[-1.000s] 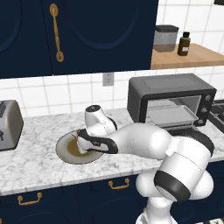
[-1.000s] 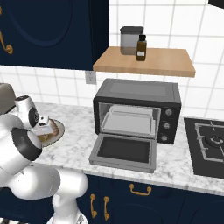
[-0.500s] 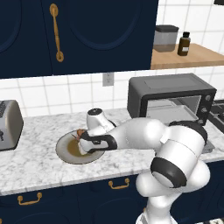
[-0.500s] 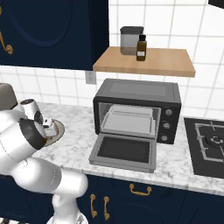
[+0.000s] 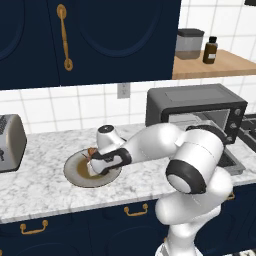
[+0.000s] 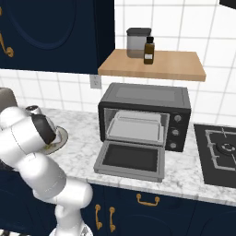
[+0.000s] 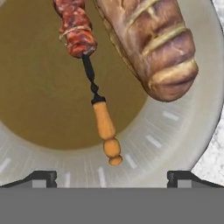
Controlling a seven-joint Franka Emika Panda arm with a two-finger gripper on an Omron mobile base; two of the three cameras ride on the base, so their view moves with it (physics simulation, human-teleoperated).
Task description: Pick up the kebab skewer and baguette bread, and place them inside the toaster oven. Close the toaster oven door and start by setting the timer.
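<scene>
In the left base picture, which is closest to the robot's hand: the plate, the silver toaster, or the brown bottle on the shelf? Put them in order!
Nearest to farthest from the end effector:
1. The plate, right under it on the counter.
2. The silver toaster, at the counter's left edge.
3. The brown bottle, high on the wooden shelf at upper right.

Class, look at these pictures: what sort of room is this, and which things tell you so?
A rendered home kitchen, most likely: a dark grey boxy toaster oven stands on a white marble counter, beside a black gas hob, under navy cabinets with brass handles.
</scene>
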